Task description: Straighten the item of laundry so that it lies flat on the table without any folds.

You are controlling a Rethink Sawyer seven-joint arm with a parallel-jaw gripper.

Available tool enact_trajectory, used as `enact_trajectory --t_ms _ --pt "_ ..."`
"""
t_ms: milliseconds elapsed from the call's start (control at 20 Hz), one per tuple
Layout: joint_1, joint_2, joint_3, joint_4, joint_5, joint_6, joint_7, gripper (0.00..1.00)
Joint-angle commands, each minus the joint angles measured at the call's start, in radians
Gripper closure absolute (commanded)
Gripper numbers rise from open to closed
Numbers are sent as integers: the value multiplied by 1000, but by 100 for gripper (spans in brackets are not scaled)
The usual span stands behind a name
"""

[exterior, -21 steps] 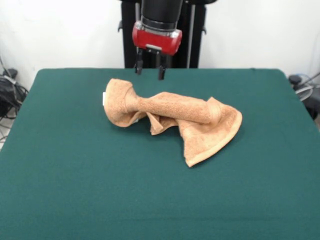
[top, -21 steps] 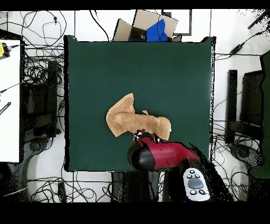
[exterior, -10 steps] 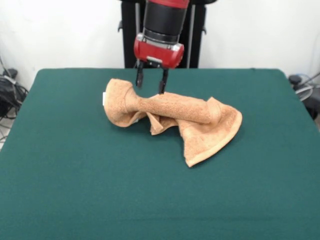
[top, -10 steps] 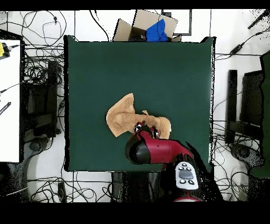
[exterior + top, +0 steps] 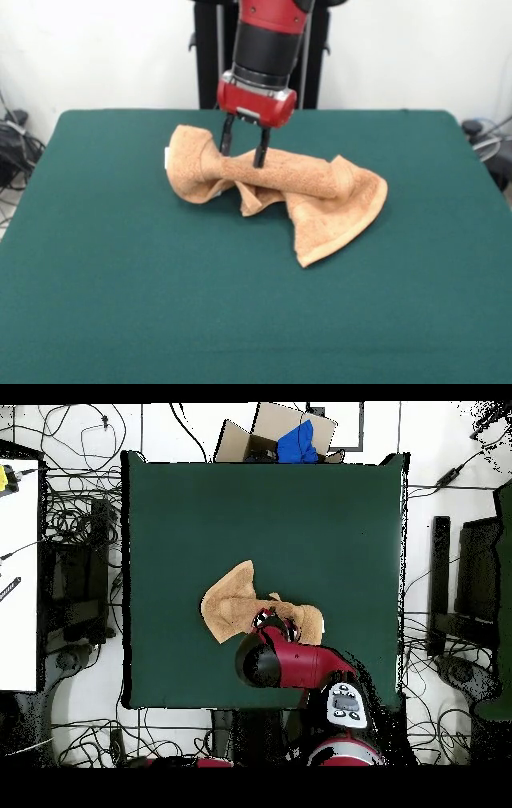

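With the gripper (image 5: 242, 155) fingers apart over the twisted middle of the towel (image 5: 276, 192), you lower gently and pinch only the top layer.

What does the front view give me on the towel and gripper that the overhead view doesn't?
Only the front view shows the gripper open, its two fingers straddling the raised twisted roll of the light-orange towel, plus the small white tag at one end.

Only the overhead view shows the towel's place on the whole green table, toward the robot's edge, and the cardboard box and cables on the floor around the table.

Both show the towel bunched, not flat, with the gripper over it.
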Motion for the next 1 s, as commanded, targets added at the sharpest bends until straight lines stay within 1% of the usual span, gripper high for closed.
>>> enact_trajectory --t_ms 50,300,650,700,850,1000 --pt "22 55 -24 -51 86 -44 174 0" --pt "21 67 -17 -60 119 -22 171 0" --pt "48 93 -27 -84 170 -7 163 0" --pt "52 86 -30 -83 175 0 160 0" --pt "63 22 -34 -63 187 76 144 0" --pt "58 0 -20 -49 196 122 134 0"
